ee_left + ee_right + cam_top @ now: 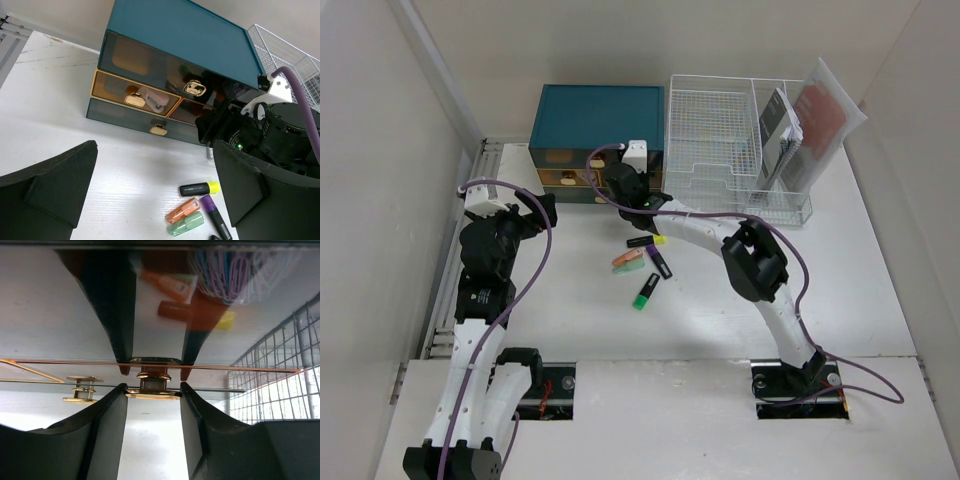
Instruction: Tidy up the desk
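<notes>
Right jaws seemingly pinch a gold drawer handle (152, 385); left jaws gape wide, empty, over the desk (50, 130).

Tool (152, 390) tight around gold handle (152, 376)

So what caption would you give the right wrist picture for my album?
Right gripper pinching a gold drawer handle, wire rack at right.

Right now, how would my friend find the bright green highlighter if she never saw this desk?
Find the teal drawer box at the back of the desk. Just in front lies a bunch of highlighters. The green highlighter lies apart, closest to the arm bases, black with a bright green end.
</notes>
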Controlling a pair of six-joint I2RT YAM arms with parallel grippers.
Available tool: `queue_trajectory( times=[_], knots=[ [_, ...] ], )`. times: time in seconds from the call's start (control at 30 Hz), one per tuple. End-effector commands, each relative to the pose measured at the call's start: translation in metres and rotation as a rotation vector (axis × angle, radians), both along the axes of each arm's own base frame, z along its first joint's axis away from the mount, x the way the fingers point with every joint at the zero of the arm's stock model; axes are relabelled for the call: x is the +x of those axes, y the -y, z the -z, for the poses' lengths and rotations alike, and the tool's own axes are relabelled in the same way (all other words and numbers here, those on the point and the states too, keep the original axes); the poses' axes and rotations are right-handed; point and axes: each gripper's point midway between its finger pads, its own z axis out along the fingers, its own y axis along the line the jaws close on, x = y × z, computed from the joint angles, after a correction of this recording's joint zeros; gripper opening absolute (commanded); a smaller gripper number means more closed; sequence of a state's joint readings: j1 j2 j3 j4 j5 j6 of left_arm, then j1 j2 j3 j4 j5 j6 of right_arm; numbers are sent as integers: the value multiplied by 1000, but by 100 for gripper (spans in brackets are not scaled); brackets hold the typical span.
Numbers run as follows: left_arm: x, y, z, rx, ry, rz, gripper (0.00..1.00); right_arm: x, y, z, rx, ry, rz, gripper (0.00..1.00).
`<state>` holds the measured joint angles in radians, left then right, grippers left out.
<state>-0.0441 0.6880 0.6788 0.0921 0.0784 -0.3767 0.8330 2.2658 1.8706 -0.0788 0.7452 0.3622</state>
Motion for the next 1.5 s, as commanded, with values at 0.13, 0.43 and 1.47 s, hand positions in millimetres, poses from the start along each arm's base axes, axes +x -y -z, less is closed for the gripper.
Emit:
queue_trajectory(
  times=[0.13, 0.43, 1.47],
  knots=[
    [-2, 0, -20, 9, 61, 2, 100, 2, -17, -27, 75, 63, -17, 24],
    [-2, 0, -20, 18, 61, 2, 100, -23, -9, -11, 73, 0, -60, 17],
    [-6, 0, -23, 18, 70, 2, 100, -96, 9, 0, 63, -96, -163, 12]
  ],
)
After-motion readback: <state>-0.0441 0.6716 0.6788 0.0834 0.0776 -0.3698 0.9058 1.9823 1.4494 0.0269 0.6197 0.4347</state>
